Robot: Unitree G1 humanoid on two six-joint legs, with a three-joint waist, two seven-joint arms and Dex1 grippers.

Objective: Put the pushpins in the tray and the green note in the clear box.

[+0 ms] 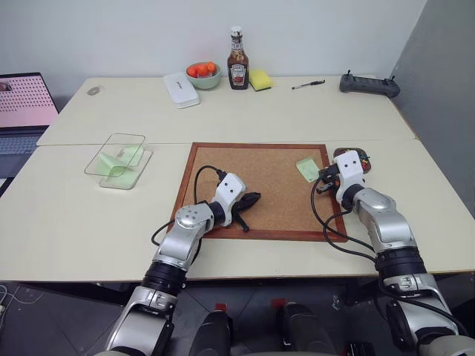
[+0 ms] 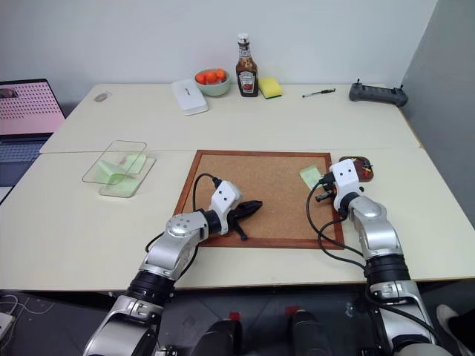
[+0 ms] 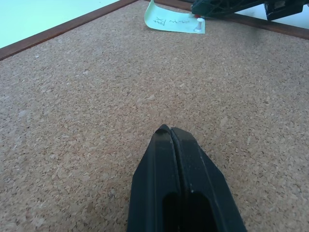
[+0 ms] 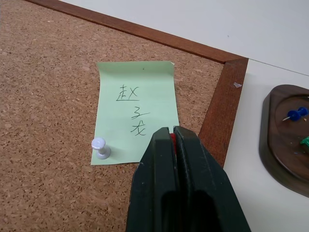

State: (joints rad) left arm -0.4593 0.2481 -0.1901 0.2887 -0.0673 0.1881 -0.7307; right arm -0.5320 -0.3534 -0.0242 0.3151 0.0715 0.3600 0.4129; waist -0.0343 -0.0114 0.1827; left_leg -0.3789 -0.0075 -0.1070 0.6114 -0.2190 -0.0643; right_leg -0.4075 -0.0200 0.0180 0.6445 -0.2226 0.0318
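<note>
Head views: you have the left end effector [image 1: 251, 199] closed and empty, low over the middle of the cork board [image 1: 252, 159]. The right end effector [image 1: 322, 183] sits at the board's right edge, just beside the note [image 1: 308, 169]. The tray [image 2: 362, 165] lies on the surface just off that edge, partly behind the right wrist. The clear box [image 1: 111, 152] is well apart on the left of the surface, with pale green slips already in it.

Left wrist view: fingers pressed together, nothing between them, bare cork beneath. Across the board the note is flat, with a white pin [image 3: 198, 25] in one corner.

Right wrist view: fingers closed, with a sliver of red nipped between the tips; you can read that as a red pin [image 4: 172, 138] in the grip. The tips hang over the note's near edge. A blue pin [image 4: 295, 114] and a green pin [image 4: 305, 140] already lie in the tray.

Progress, as a judgement: partway. Several pins are trayed, and one is in the grip but not dropped yet. The white pin fixes the note to the cork, so it comes out first. Only then can the note go to the box.

Note's look: thin mint-green square, flat, handwritten characters, far edge slightly curled
</note>
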